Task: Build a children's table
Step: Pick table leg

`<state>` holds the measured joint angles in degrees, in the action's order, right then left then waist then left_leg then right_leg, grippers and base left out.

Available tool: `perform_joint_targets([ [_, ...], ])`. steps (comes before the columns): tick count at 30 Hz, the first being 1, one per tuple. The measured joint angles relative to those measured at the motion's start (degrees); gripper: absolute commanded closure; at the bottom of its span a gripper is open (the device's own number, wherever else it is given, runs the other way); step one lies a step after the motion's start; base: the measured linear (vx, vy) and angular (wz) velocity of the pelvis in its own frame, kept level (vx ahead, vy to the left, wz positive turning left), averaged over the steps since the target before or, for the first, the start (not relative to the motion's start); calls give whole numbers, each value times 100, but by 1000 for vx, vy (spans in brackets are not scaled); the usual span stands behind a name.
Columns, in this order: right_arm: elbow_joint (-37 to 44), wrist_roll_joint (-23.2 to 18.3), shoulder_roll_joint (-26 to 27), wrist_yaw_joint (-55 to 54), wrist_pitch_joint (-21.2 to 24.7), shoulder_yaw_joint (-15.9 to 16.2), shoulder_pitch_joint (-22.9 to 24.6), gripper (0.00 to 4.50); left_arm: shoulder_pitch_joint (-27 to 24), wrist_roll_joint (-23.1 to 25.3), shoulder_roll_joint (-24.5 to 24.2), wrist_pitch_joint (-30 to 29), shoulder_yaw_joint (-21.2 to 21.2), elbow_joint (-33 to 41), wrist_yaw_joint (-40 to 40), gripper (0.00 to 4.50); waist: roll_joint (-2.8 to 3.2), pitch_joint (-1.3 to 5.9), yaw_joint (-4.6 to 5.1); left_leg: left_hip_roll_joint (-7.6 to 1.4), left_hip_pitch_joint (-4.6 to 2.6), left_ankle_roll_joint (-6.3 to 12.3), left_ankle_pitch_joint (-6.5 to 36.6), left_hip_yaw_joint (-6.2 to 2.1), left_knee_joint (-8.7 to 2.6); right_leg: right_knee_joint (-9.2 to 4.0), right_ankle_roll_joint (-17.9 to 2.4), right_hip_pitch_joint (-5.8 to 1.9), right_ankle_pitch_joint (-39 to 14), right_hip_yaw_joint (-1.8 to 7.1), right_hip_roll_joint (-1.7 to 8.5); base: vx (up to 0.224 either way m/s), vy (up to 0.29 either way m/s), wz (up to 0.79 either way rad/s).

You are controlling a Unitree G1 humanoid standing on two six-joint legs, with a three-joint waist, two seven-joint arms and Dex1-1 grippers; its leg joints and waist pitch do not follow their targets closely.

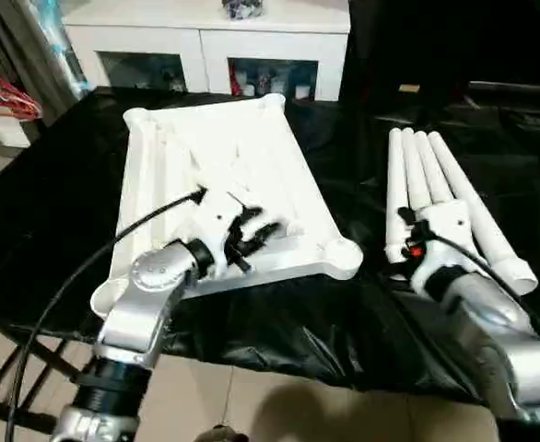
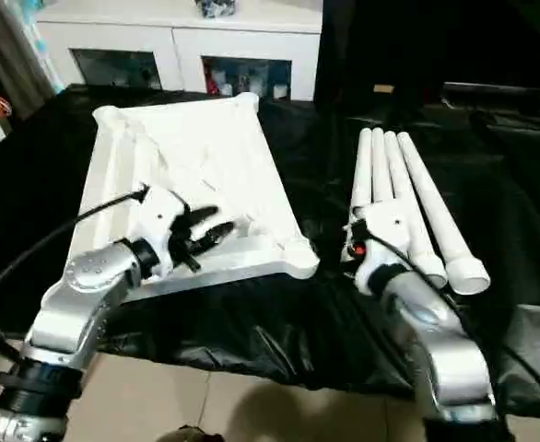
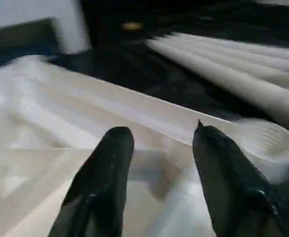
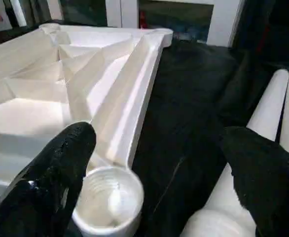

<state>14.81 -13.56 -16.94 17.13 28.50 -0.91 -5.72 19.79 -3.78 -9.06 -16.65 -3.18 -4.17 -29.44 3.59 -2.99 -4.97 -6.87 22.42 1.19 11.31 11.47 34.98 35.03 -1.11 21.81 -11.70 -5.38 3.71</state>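
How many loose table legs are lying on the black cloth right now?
4. The legs lie side by side on the black cloth, to the right of the upturned table top, fanned slightly apart at their near ends, under the right gripper.

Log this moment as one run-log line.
table top: upside down on black cover | legs: four lying beside it, none fitted | left tool: over top's near edge, holding nothing | right tool: open, near leg ends

A white glass-door cabinet (image 1: pixel 210 51) stands behind the black-draped surface (image 1: pixel 49 212).
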Motion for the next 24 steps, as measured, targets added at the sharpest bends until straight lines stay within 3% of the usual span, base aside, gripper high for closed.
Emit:
perform_joint_targets([
  [3,85,55,164,-123,8,89,108,0,-165,-103,204,-114,318,124,436,235,0,0,37,-2,-2,0,0,0,1,-1,0,-2,0,0,-2,0,0,0],
  [7,-6,91,540,-505,228,134,-99,0,-408,-117,286,-122,405,359,593,235,-21,-7,55,-2,-4,0,-1,0,2,-1,-1,-2,1,0,-2,0,0,0],
  [12,-598,10,730,-849,784,-82,-857,0,-451,-436,81,-263,96,704,-2,202,-56,-6,-12,-1,-3,-3,-2,2,2,-7,-3,-5,3,1,-1,0,0,0],
  [15,-1304,43,642,-973,1003,-225,-1538,0,-394,-435,-280,-305,-28,728,-363,172,-58,-8,7,-2,1,-4,-3,4,2,0,-3,4,3,2,-2,0,0,0],
  [18,-1875,99,531,-1199,1113,-481,-2099,0,-341,-432,-426,-303,-109,729,-621,160,-58,-8,-5,-2,0,-6,-4,4,-2,0,-3,4,1,2,-2,0,0,0],
  [24,-3290,314,419,-1464,1257,-536,-2957,0,-185,-315,-593,-280,-316,690,-729,118,-59,-9,-2,-2,1,-7,-6,6,0,7,-4,6,1,1,-2,0,0,0],
])
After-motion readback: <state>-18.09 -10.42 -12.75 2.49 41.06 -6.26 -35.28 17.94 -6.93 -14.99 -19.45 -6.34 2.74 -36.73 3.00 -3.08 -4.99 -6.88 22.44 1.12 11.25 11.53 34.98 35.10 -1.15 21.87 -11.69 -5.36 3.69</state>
